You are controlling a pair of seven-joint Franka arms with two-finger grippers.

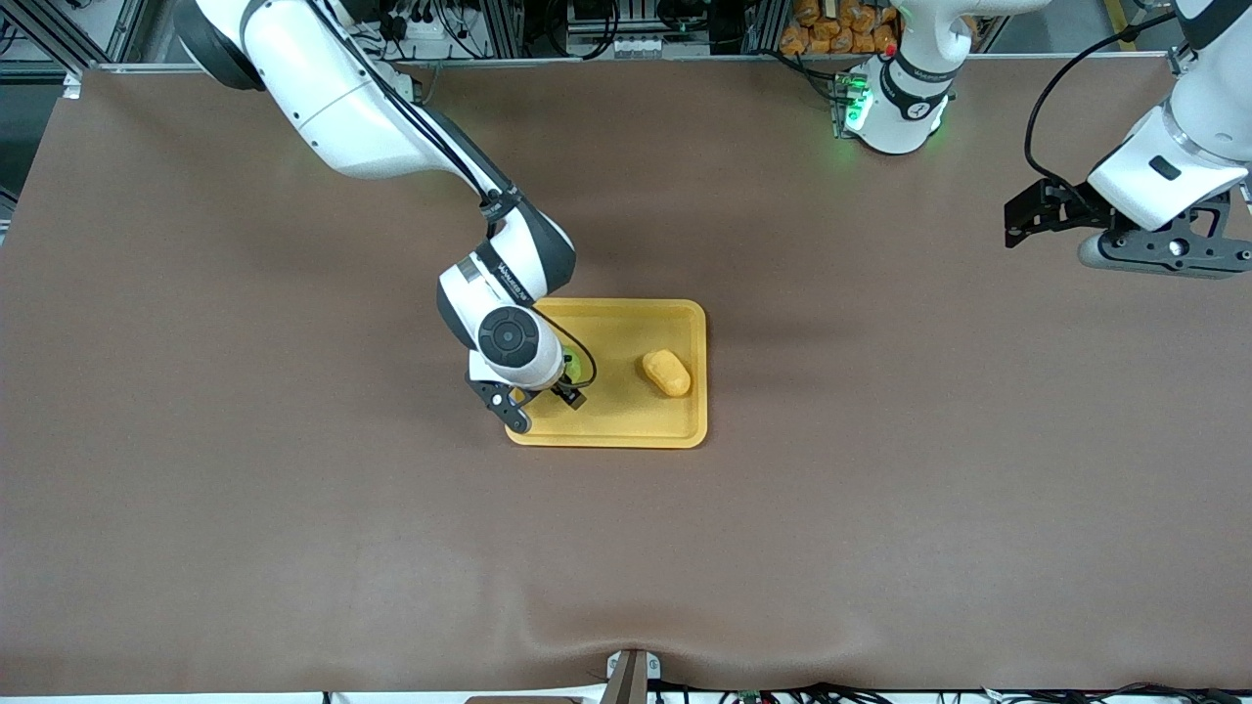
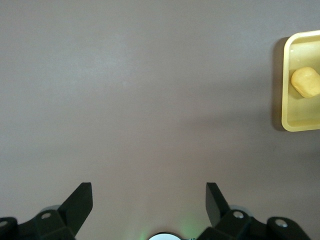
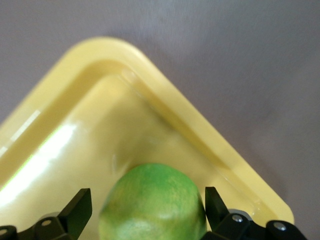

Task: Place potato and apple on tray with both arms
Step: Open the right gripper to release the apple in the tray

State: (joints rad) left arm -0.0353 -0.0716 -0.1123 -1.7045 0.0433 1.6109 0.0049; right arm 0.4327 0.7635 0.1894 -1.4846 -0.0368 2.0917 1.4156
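With both foods lying on the tray (image 1: 626, 430), release step judged nearly done. Potato (image 1: 667, 373) resting on the tray floor toward the left arm's end. Apple (image 3: 154, 204) on the tray toward the right arm's end, between the spread jaws of the right gripper (image 3: 147, 207), no finger seen pressing it. Left gripper (image 2: 149, 202) waiting over bare surface (image 1: 293, 548) well apart from the tray, jaws wide and empty. Next, likely: lift straight up, clear of the apple without nudging it, then retreat.
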